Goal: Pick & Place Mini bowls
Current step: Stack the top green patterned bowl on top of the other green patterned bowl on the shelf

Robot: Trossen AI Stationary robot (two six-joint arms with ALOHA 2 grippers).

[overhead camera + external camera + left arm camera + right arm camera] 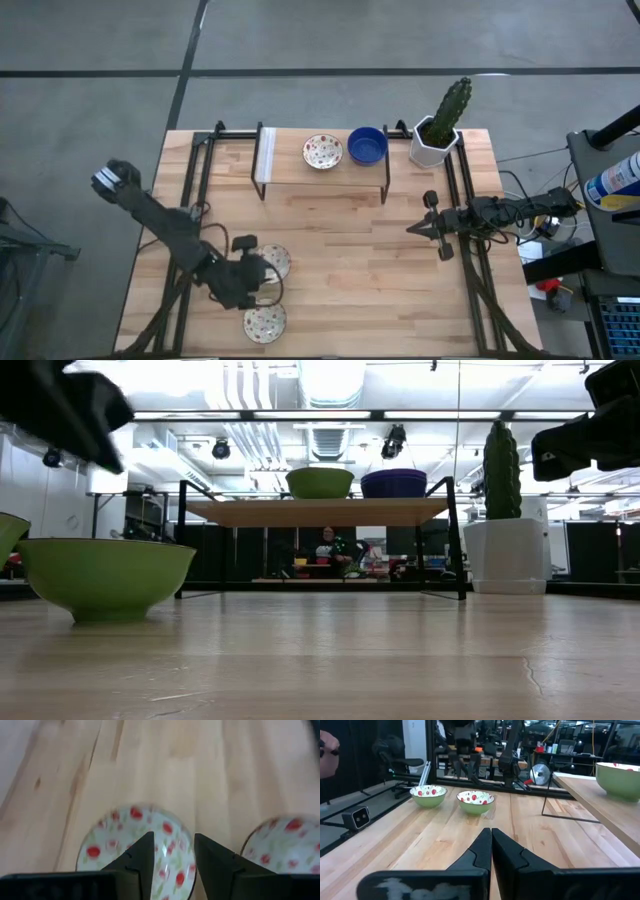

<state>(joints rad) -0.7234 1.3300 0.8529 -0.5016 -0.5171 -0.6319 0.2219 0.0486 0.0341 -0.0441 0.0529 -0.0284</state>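
Under my left gripper (172,851), fingers spread, sits a speckled bowl (272,263) at 7 o'clock on the table (350,270); it looks light, stiff, glazed and slippery, so I would pinch its rim.

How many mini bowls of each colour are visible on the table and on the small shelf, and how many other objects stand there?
Speckled cream-white bowls: 3, one on the shelf and two on the table near the left gripper
Blue bowls: 1, on the shelf
Potted cactus: 1
Total: 5
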